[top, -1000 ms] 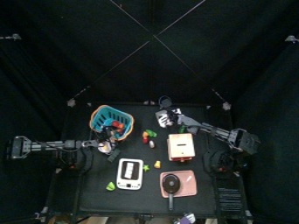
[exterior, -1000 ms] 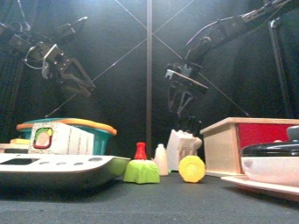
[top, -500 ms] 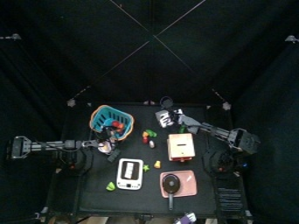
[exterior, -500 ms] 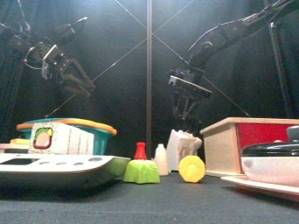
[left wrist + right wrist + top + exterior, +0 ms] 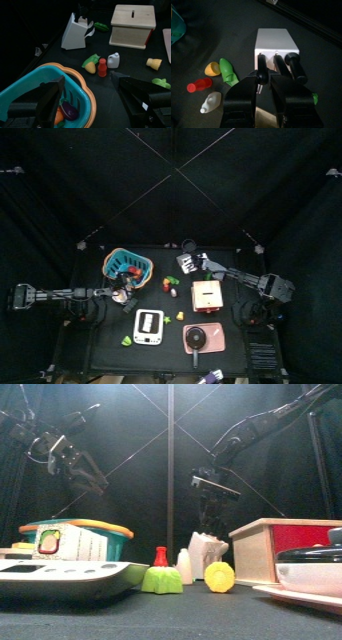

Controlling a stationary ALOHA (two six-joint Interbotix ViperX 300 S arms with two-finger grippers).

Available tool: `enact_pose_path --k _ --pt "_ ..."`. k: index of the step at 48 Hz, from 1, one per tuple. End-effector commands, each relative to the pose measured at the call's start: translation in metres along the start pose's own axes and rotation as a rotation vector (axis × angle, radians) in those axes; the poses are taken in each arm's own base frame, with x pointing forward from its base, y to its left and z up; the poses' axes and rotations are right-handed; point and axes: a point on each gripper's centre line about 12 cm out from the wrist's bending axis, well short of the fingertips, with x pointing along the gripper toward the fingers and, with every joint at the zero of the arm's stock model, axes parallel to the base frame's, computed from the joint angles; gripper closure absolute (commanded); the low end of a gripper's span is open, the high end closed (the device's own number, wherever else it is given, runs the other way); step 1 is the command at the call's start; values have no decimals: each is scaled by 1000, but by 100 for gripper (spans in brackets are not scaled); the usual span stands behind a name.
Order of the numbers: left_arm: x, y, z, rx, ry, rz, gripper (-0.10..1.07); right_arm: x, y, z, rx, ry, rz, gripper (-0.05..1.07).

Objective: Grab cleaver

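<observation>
At the left of the top view, the left hand (image 5: 91, 95) hung released, jaws wide, over the teal basket (image 5: 27, 87). Right of centre on the worktop (image 5: 218, 30) stood a white knife block (image 5: 276, 42) with the cleaver (image 5: 261, 61) slotted in, only its dark handle showing. The right hand (image 5: 270, 75) straddled that handle; whether it was grasping, I cannot tell

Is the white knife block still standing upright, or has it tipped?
Upright: the white knife block stands on its base, dark handles sticking out of its top; the front view shows it standing too.
</observation>
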Motion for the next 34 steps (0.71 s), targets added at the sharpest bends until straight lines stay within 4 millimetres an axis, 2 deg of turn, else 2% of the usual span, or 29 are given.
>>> enact_pose_path --k 1,29,34 --pt "0 1 6 -3 -15 7 -5 -12 1 13 12 -45 19 50" --pt "0 1 6 -3 -14 6 -5 -14 3 12 4 -45 21 50" --pt "0 1 5 -4 -12 6 -5 -21 4 13 4 -52 25 50"
